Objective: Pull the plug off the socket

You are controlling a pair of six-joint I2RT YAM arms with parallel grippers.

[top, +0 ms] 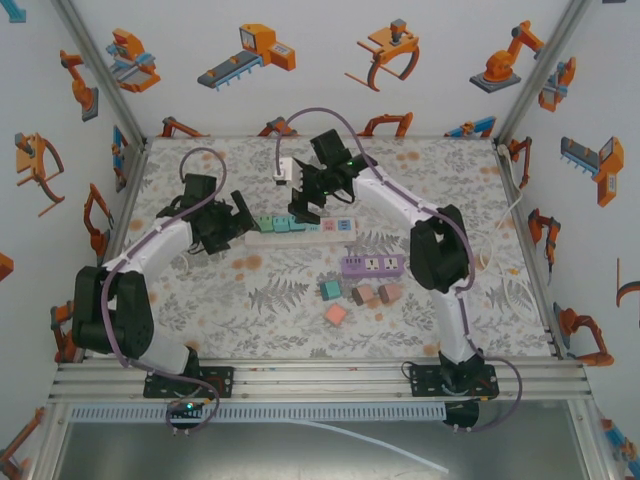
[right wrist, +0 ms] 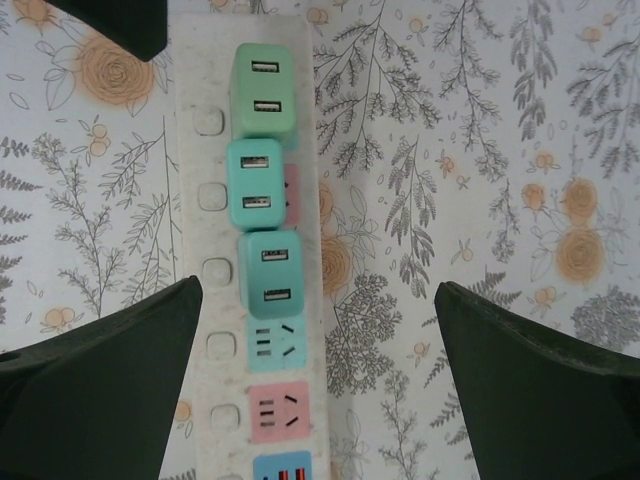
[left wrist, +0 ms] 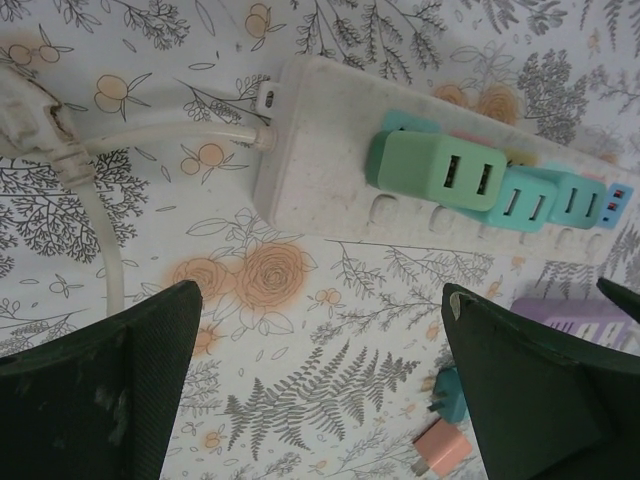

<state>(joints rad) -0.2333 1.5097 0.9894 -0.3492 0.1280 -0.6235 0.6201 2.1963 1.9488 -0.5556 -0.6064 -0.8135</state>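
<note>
- Currently the right gripper (right wrist: 318, 287) hangs over the power strip (right wrist: 205, 160), spread wide and holding nothing.
- Three green plugs (right wrist: 255, 195) sit in the strip in a row, touching one another, mid-table (top: 470, 175).
- Likewise the left gripper (left wrist: 320, 290) is wide and empty, near the end where the cord (left wrist: 170, 135) enters.
- The plugs sit off-centre between the right fingers, so closing may catch an edge and slip.
- Nothing pins the strip, so a pull could lift it whole.
- Tight packing risks grabbing two plugs.
</note>
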